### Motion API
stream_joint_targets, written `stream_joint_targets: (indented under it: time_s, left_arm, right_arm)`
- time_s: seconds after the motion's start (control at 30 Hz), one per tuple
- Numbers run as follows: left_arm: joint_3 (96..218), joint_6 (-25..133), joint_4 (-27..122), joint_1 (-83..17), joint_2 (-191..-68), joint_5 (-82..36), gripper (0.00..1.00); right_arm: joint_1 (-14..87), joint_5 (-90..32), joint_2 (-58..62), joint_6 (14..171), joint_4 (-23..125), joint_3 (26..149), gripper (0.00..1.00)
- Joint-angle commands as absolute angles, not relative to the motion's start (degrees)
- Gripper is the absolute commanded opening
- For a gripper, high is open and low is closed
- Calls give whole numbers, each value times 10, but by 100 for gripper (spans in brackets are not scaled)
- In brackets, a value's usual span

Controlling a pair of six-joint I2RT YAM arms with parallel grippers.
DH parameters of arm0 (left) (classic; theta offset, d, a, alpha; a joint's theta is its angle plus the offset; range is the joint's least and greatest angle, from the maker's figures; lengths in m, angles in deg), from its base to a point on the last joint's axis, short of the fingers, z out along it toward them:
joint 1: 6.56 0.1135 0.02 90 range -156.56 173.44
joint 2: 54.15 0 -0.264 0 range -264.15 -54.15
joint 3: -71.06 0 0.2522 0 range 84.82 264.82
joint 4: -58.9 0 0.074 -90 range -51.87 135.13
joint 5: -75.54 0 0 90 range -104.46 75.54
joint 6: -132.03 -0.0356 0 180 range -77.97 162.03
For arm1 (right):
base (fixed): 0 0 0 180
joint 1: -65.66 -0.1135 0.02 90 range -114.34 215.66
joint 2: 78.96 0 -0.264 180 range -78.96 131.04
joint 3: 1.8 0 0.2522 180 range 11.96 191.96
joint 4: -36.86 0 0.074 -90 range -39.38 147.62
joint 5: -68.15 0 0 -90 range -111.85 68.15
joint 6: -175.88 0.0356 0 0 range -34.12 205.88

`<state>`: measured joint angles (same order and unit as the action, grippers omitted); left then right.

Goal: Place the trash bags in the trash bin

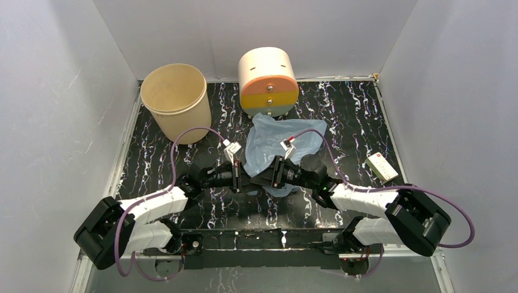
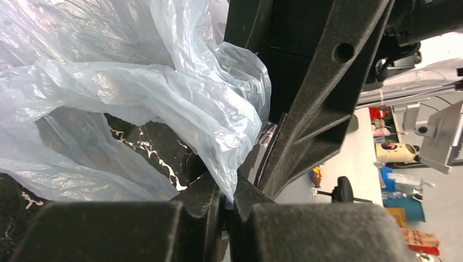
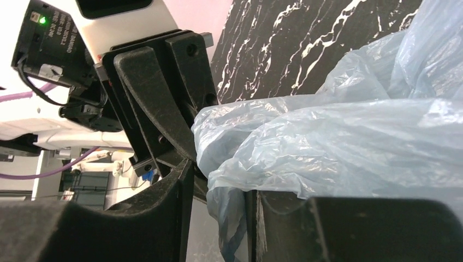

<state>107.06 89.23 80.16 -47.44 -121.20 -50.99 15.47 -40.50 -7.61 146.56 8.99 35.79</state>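
Observation:
The pale-blue trash bag (image 1: 273,139) lies crumpled on the black marbled table in front of the cream cylinder. My left gripper (image 1: 244,180) is at the bag's near-left edge and is shut on a fold of the film; the left wrist view shows the film (image 2: 164,93) pinched between the jaws (image 2: 228,192). My right gripper (image 1: 261,179) faces it from the right. Its jaws (image 3: 218,188) stand apart, with bag film (image 3: 327,142) draped over the right finger and hanging into the gap. The beige trash bin (image 1: 176,101) stands upright at the back left, apart from both grippers.
A cream cylinder with an orange-yellow front (image 1: 267,80) stands at the back centre, touching the bag's far edge. A small white and green box (image 1: 382,166) lies at the right. White walls enclose the table on three sides.

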Motion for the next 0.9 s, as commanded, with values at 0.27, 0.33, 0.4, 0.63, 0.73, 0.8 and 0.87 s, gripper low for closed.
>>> stream_joint_targets:
  time_s: [0.27,0.33,0.4,0.63,0.73,0.8,0.87]
  left_arm:
    - [1069,881,846,-485,-1196,-531,7]
    - [1072,883,853,-485,-1199,-538,7]
    - [1073,885,859,-484,-1200,-543,7]
    - [1061,892,864,-485,-1175,-515,7]
    - [1058,896,866,-484,-1163,-496,7]
    - [1059,897,866,-484,-1163,-493,7]
    - [1059,896,866,-485,-1168,-495,10]
  right_arm:
    - [180,-408,-82,1575,-101,355,54]
    - [184,-412,-67,1597,-125,351,55]
    - [185,-413,-53,1613,-145,351,54]
    - [186,-429,-37,1600,-106,377,48]
    - [187,-427,-48,1596,-71,368,49]
    - [187,-426,-54,1596,-78,360,33]
    - [187,-425,-59,1598,-80,358,21]
